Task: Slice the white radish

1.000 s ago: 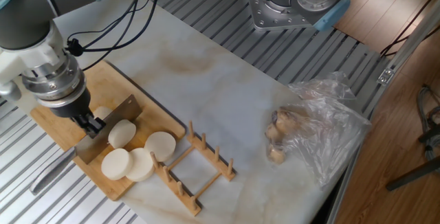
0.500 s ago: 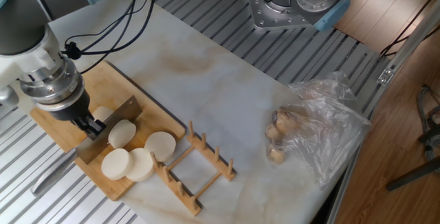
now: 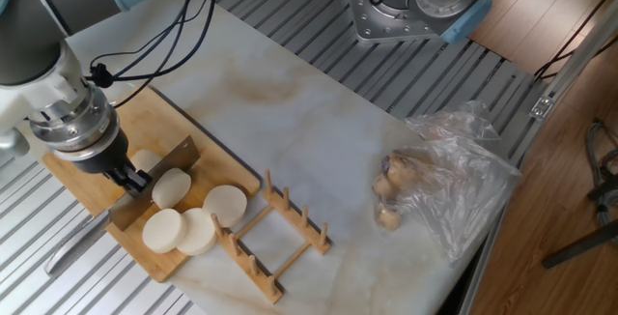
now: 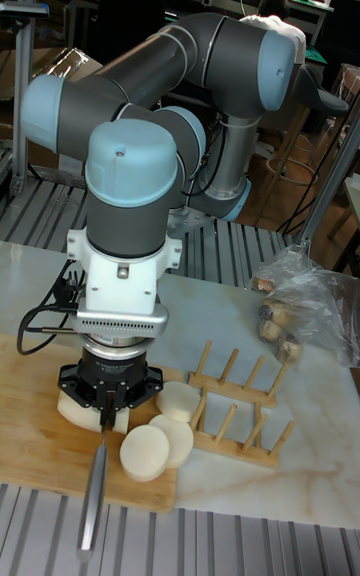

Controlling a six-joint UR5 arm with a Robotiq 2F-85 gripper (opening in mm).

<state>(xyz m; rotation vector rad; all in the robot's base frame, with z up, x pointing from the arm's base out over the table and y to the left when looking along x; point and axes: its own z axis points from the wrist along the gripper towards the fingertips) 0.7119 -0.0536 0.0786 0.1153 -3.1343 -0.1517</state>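
Fixed view: rack beside radish slices.

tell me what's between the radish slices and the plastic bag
A wooden rack stands between the radish slices and the plastic bag, then bare marble table; the fixed view shows it best.

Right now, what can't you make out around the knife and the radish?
- Radish stub: mostly hidden by the gripper in the fixed view; its length can't be judged.
- Knife: the gripper covers the blade in the tall view.
- Blade edge: contact with the board can't be seen.
- Lumps in the bag: blurred by plastic.
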